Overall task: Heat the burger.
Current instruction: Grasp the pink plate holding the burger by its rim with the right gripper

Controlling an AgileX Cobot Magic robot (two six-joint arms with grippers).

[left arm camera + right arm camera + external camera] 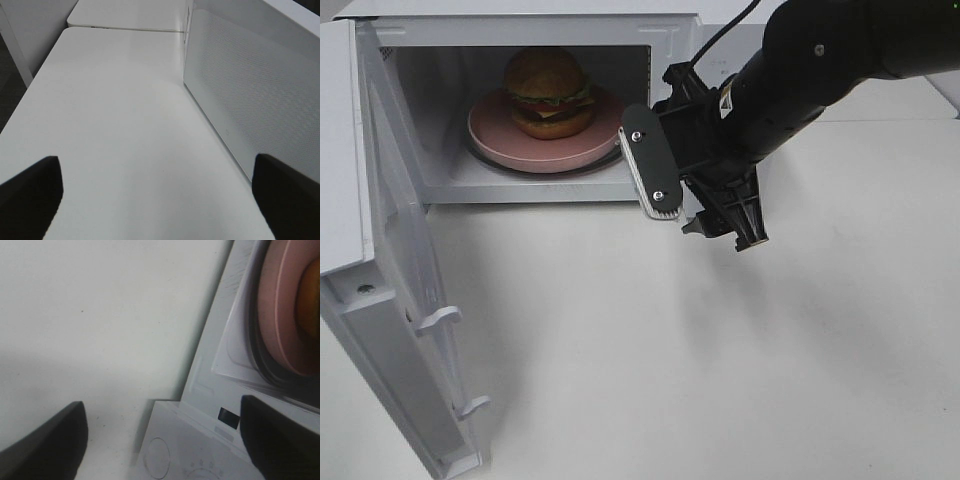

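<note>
Right now I see the burger point(548, 92) sitting on the pink plate point(500, 137) inside the open microwave point(672, 35), my right gripper point(705, 212) spread wide and empty just outside its opening, and my left gripper point(160, 200) spread over the bare counter point(115, 115).

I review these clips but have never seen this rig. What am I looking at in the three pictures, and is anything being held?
It is a robot with two arms, each ending in two fingers. The overhead picture shows a white table and a microwave with its door swung open. Inside, the burger sits on a pink plate. The right gripper hangs open just outside the opening, holding nothing. The other two pictures come from cameras on the wrists: the dark shapes at the edges are fingers. The left gripper is open over bare table beside the microwave.
</note>
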